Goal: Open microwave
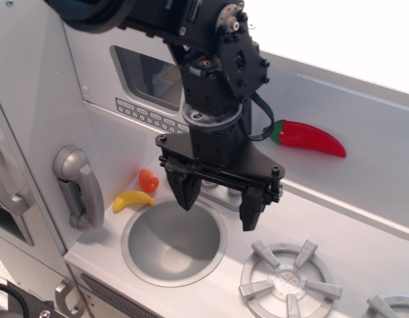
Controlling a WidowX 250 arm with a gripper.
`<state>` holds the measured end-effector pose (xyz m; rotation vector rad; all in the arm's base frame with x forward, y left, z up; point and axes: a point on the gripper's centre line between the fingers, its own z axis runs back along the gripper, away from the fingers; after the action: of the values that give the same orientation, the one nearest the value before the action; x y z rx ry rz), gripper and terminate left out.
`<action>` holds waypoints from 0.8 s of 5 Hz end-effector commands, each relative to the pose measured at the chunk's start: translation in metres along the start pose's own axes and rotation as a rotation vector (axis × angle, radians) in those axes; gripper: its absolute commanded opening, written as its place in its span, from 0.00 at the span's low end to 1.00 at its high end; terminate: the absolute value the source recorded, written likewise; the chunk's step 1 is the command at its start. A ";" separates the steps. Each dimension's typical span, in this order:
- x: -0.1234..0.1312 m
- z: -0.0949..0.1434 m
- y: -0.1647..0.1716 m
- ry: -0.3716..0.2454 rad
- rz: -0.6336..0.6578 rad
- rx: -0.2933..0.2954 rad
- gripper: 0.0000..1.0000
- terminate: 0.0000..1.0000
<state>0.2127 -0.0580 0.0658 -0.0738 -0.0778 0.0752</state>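
The microwave [148, 78] is a silver-grey compartment in the back wall at upper left. It has a dark rounded window and a row of small buttons [150, 118] under it. Its door lies flush with the wall. The arm covers the door's right side, so the long vertical handle is hidden. My black gripper [217, 202] points down over the far rim of the sink, below and to the right of the microwave. Its two fingers [184, 192] are spread apart and hold nothing.
A round sink [174, 265] sits under the gripper. A yellow banana [131, 200] and a small orange fruit [148, 180] lie at its left. A grey telephone handset [78, 189] hangs on the left wall. A red chili [310, 138] rests on the back ledge. A stove burner [290, 281] is at front right.
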 end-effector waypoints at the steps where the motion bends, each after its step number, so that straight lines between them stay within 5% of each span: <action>1: 0.000 0.000 0.000 0.000 0.000 0.000 1.00 0.00; 4: 0.072 0.071 0.043 -0.249 0.052 -0.030 1.00 0.00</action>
<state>0.2725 -0.0084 0.1286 -0.0981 -0.2905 0.1328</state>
